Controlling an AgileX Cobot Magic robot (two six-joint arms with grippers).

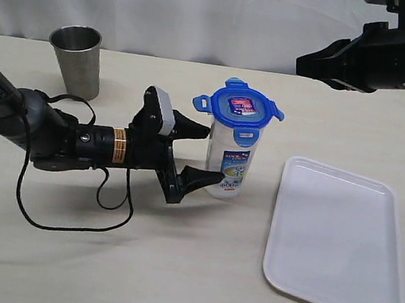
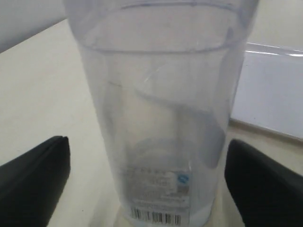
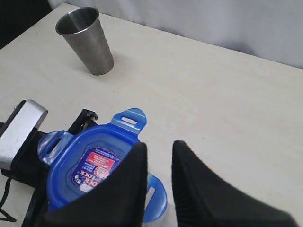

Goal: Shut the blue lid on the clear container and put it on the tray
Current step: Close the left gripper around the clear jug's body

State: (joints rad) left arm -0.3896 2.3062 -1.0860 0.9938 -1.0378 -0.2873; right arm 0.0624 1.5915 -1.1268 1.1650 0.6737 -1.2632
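Observation:
The clear container (image 1: pixel 229 162) stands upright on the table, left of the tray (image 1: pixel 336 240). The blue lid (image 1: pixel 240 106) sits on top of it with its flaps sticking out sideways. My left gripper (image 1: pixel 212 155) lies low and is open, one finger on each side of the container's lower body. In the left wrist view the container (image 2: pixel 161 118) fills the space between the fingers (image 2: pixel 33 177) with a gap on both sides. My right gripper (image 1: pixel 307 64) hangs high at the back right, narrowly open and holding nothing. In its wrist view the right gripper (image 3: pixel 158 145) hovers above the lid (image 3: pixel 90 165).
A grey steel cup (image 1: pixel 77 56) stands at the back left, also in the right wrist view as the cup (image 3: pixel 87 40). The left arm's black cable (image 1: pixel 67 216) loops over the table in front of it. The tray's white rim (image 2: pixel 270 90) shows to the right of the container.

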